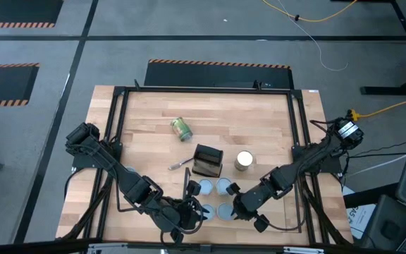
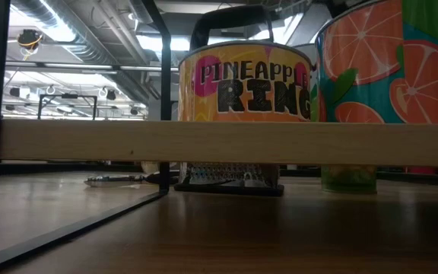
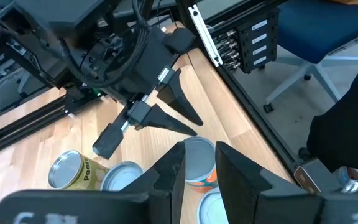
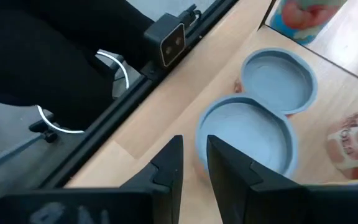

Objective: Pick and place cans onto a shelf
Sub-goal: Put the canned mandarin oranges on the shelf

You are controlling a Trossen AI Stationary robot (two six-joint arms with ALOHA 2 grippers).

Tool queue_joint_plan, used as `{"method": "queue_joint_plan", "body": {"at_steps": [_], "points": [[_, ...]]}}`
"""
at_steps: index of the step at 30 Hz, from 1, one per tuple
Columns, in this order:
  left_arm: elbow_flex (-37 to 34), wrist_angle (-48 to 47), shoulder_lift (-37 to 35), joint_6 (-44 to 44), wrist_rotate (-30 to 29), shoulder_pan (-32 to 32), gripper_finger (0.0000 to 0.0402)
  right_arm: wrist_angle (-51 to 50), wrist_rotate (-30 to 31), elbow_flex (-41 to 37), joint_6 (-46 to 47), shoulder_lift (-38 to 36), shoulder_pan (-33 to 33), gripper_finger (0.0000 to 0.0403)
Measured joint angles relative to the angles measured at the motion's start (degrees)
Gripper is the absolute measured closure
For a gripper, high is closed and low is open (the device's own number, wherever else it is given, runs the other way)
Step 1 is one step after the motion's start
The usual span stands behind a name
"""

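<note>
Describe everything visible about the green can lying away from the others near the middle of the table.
The green can lies on its side on the light-wood tabletop, tilted diagonally in the high view. Its side label is green with paler patches, and its far end shows pale. It sits alone, beyond the small black box, touching nothing but the wood. Neither tool is near it; both work at the near edge.

Cans (image 1: 215, 197) and black box (image 1: 208, 160) crowd the near centre; far tabletop (image 1: 259, 116) lies open

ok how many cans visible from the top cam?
7: green can on its side mid-table, silver-topped can upright beside black box, four pale-topped cans clustered front, another partly hidden beside left arm. Others may be hidden.
</note>
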Motion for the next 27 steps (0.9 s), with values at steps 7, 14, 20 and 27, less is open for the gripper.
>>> {"method": "queue_joint_plan", "body": {"at_steps": [7, 14, 20, 27], "points": [[0.00, 0.00, 0.02, 0.00, -0.80, -0.01, 0.0320, 2.80, 0.13, 0.02, 0.18, 0.00, -0.24, 0.0326], [0.00, 0.00, 0.04, 0.00, -0.89, 0.00, 0.0320, 7.04, 0.09, 0.07, 5.18, 0.00, -0.22, 0.0326], [0.00, -0.02, 0.04, 0.00, -0.89, 0.03, 0.0320, 9.98, 0.11, 0.07, 6.70, 0.00, -0.40, 0.0326], [0.00, 0.00, 0.04, 0.00, -0.89, 0.12, 0.0320, 10.70, 0.49, 0.07, 7.83, -0.01, -0.83, 0.0326]]}}
